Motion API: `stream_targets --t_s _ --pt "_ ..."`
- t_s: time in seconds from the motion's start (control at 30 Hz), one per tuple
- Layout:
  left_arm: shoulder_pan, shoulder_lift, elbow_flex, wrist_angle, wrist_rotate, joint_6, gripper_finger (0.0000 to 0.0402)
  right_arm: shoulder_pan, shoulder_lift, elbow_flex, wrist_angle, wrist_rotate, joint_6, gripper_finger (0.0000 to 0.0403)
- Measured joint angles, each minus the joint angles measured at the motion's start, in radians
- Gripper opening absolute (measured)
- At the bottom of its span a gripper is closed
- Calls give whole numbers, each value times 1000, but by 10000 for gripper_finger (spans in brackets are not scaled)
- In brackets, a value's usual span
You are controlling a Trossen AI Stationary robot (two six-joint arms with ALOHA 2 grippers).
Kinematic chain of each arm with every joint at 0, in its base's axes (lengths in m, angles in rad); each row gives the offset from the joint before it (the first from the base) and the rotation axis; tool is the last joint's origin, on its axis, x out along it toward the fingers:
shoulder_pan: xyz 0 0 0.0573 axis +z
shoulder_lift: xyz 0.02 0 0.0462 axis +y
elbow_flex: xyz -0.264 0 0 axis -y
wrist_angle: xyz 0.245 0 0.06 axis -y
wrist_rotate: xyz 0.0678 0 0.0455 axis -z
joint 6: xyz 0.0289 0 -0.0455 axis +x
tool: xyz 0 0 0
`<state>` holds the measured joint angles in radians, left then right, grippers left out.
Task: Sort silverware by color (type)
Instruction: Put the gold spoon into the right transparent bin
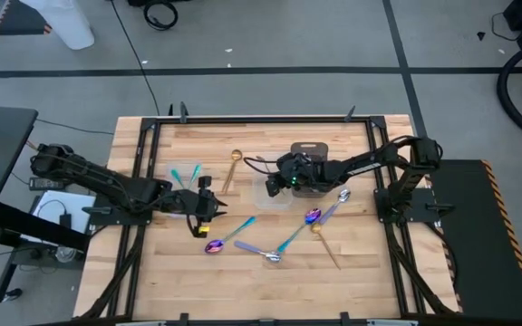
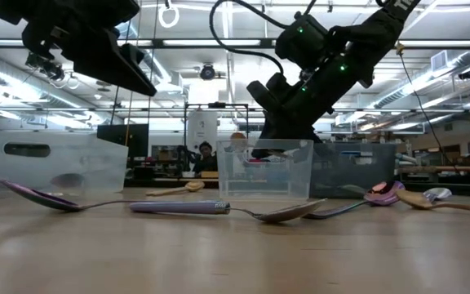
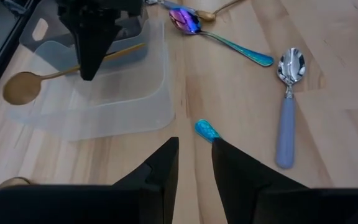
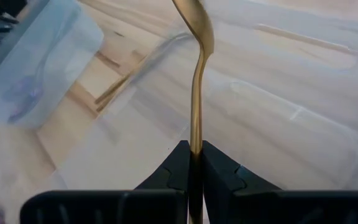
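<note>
My right gripper is shut on a gold spoon and hangs over a clear container at the table's middle. In the left wrist view the spoon's bowl is held up above that container's edge. My left gripper stands open above the table left of centre, holding nothing. The teal handle tip of an iridescent spoon shows just past its fingers. Several more spoons lie flat on the wood, among them a silver one with a lilac handle and a gold one. My right gripper pinches the gold spoon's handle between its two fingers, part way along it. The fingers slant down from the table's right side and cross the spoon. The spoon is held nearly level above the clear container.
A second clear container with teal-handled spoons stands at the far left beside my left arm. A dark grey tray sits behind my right gripper. Loose spoons and a gold one lie toward the near right.
</note>
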<state>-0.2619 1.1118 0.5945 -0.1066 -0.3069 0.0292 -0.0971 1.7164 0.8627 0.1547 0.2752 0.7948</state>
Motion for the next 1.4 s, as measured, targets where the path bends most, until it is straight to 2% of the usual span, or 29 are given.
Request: stream_targets --t_s 0.23,0.6,0.83,1.07,1.17,1.4 --pt "0 0 0 -4 0 0 105 -4 0 0 9 -5 -6 51" --pt "0 0 0 -3 0 -1 105 -1 -37 2 16 -11 -63 137" --pt "1 0 0 -3 0 -3 105 57 -98 46 8 40 -196 138" --pt "1 0 0 -4 0 -18 105 131 -110 114 -1 -99 -306 128" --pt "1 0 0 -6 0 -19 105 158 -110 143 -74 -143 -268 127" --pt "1 0 0 -40 -12 -20 105 228 -110 213 -424 -145 -128 126"
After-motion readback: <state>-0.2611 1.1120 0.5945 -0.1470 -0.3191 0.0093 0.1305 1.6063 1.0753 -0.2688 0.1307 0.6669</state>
